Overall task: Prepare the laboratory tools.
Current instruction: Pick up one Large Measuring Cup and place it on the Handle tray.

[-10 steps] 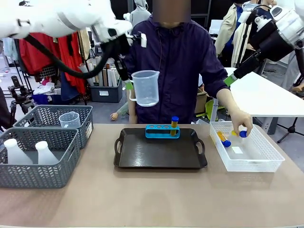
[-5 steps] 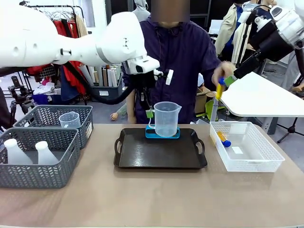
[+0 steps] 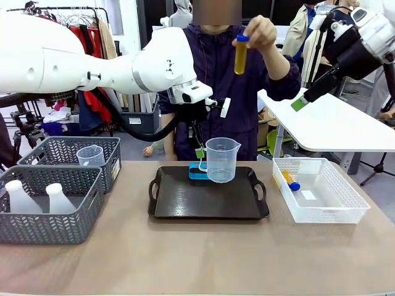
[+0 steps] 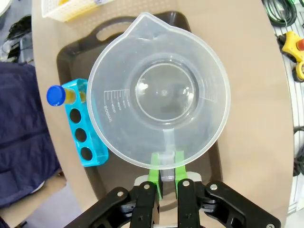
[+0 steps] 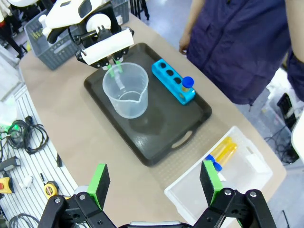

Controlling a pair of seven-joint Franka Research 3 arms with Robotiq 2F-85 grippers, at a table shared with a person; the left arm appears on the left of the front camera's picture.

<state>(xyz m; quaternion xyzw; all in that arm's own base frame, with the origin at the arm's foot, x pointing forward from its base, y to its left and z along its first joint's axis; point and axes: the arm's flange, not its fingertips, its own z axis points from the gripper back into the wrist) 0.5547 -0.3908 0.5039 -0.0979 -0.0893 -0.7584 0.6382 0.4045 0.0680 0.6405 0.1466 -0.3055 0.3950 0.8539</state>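
clear beaker (image 3: pixel 222 161) hangs over the black tray (image 3: pixel 185 206) in front view, left gripper (image 3: pixel 200 152) clamped on its handle; left wrist view puts the blue rack (image 4: pixel 80 128) close beside, so drift could topple it; right wrist view, right gripper (image 5: pixel 154 183) agape, empty.

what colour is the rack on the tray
The rack is bright blue, clearest in the left wrist view.

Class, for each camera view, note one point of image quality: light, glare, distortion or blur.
Front view: even light, sharp, with a soft sheen on the black tray. Left wrist view: wide-angle bending curves the table edge; small glints on the beaker base. Right wrist view: scene tilted, open right gripper looms large.
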